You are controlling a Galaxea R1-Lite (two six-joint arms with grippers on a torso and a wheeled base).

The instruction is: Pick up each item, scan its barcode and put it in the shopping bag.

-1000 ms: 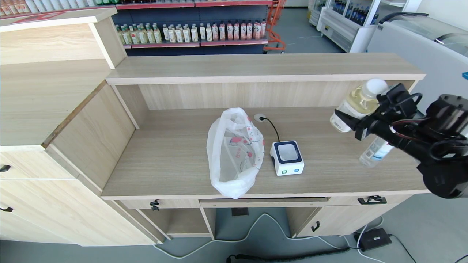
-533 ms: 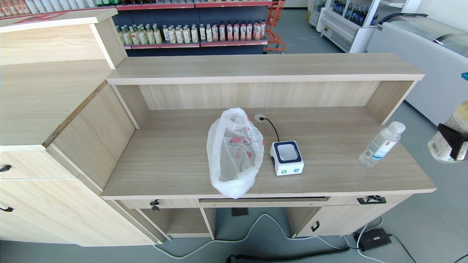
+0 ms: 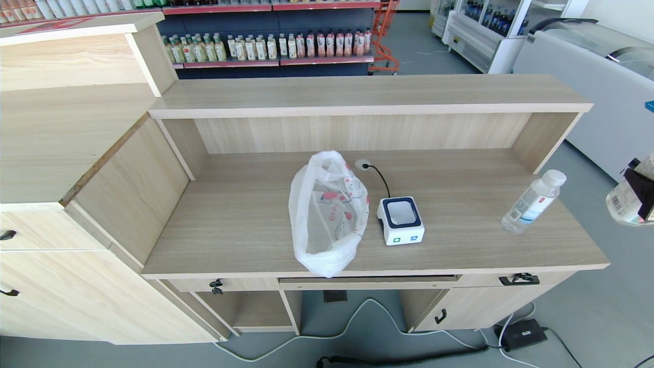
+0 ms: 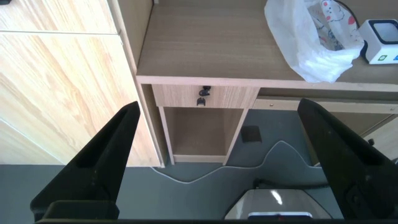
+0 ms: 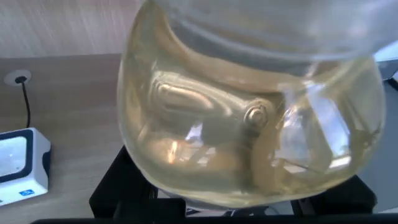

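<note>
**Right hand** (image 3: 641,197): at 3 o'clock in the head view, out past the right end of the light wood tabletop (image 3: 245,214). Its fingers pinch a plastic bottle of pale yellow liquid (image 3: 619,204), held tilted in the air.

**Left hand** (image 4: 217,109): two black fingers spread wide with nothing between them, well above tabletop height in front of the tabletop's 7 o'clock corner.

**Labels:** the held bottle's white label carries a barcode; its other print is too small to read.

**On the tabletop:**
- White plastic shopping bag with red print (image 3: 327,214), at the middle with its mouth open.
- White box scanner with a dark-framed window (image 3: 401,221), just beside the bag at its 3 o'clock.
- Clear plastic water bottle with a white cap (image 3: 531,204), near the right end.

**Change:** a second ago the right hand held the yellow bottle over the tabletop's right end. It has since swung out to 3 o'clock. The bag, scanner and clear bottle are unmoved.
</note>
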